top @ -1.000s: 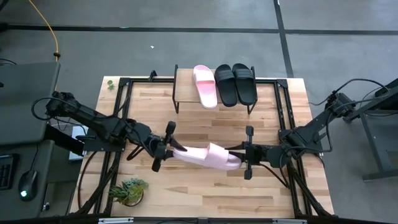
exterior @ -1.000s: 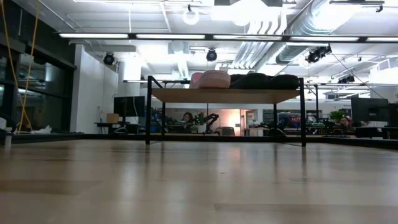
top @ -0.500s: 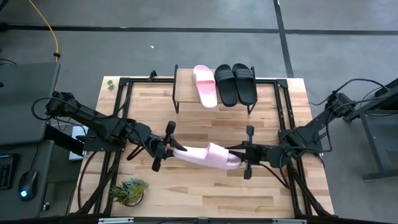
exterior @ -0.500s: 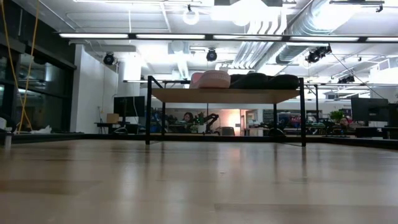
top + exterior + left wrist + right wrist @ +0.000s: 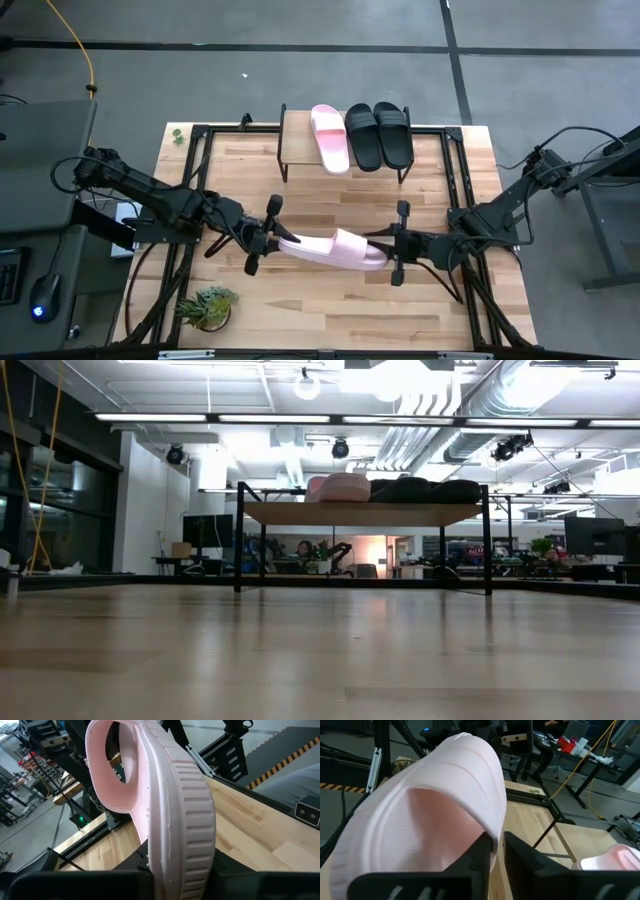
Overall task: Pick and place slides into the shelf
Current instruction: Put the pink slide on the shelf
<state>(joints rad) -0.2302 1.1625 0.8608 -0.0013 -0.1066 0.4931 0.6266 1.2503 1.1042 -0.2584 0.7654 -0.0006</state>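
A light pink slide point(image 5: 332, 248) hangs in the air between my two grippers over the middle of the table. My left gripper point(image 5: 274, 240) is shut on its heel end, my right gripper point(image 5: 390, 248) on its toe end. In the left wrist view the slide point(image 5: 170, 805) stands on edge, with the ribbed sole rim facing the camera. The shelf point(image 5: 300, 140) stands at the far edge and carries a second pink slide point(image 5: 330, 138) and two black slides point(image 5: 378, 134), all lying flat on its top. In the low view the shelf point(image 5: 362, 513) shows, but neither gripper does. My left gripper holds the slide's heel end point(image 5: 175, 865), the sole on edge between its two fingers, coming level from the table's left along the slide's length. The slide is lifted clear of the table. My right gripper pinches the strap's edge point(image 5: 496, 837) at the toe end between its two fingers point(image 5: 482, 855), coming level from the table's right. The strap arches above the fingers and the slide is off the table.
A small potted plant point(image 5: 205, 305) stands near the table's near-left corner. Black frame rails point(image 5: 455, 180) run along both sides of the table. The shelf's left part point(image 5: 296, 135) is bare wood. Open tabletop point(image 5: 340, 195) lies between the held slide and the shelf.
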